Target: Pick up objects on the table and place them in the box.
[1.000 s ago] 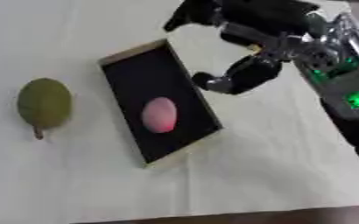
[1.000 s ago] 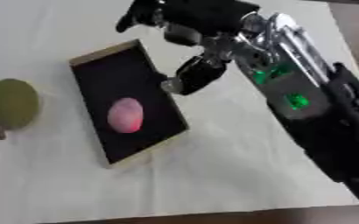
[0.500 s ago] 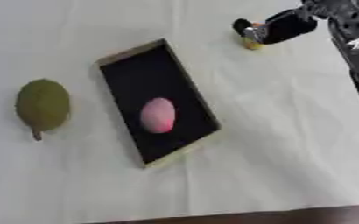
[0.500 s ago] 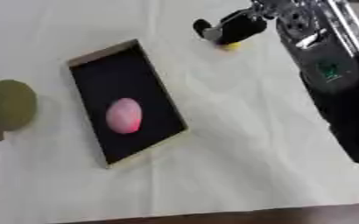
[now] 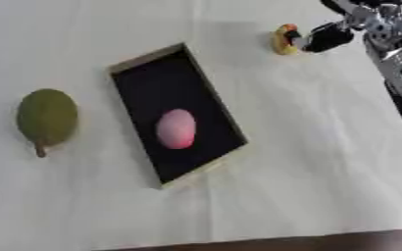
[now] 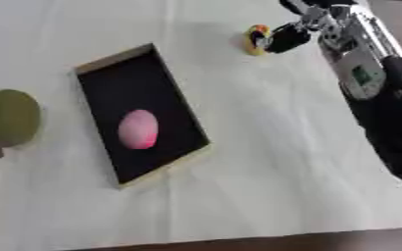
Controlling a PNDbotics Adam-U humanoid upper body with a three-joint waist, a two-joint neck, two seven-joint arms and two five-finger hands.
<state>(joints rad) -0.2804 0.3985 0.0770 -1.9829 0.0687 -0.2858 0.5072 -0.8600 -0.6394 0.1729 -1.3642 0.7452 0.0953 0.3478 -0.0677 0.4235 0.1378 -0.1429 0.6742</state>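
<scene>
A shallow box [image 5: 177, 113] with a black inside and a pale rim is seen lying flat on the desk [image 5: 307, 162], turned a bit askew so one corner points far-left and the other near-right. A pink egg-shaped object [image 5: 176, 128] is already sitting inside it, roughly in the middle, toward the near half.

Off to the left, well apart from the box, a green pear-like fruit [image 5: 46, 117] is lying on the desk with its short stem pointing toward the near side. It is not touched by anything.

At the far right, a small yellow object [image 6: 256, 39] with a bit of orange or red at the top is resting on the desk, well apart from the box. What it is exactly can't be made out, only the colours and a rounded shape.

The right hand [image 6: 288, 36] is brought in from the far-right corner, with the black and silver arm running down the right side of the view. Its dark fingers [image 5: 328, 37] are seen right against the yellow object, on its right side. Whether the fingers are actually curled round it or just beside it can't be told, since the upper part of the hand is cut off at the top.

The left hand is not seen in either view.
</scene>
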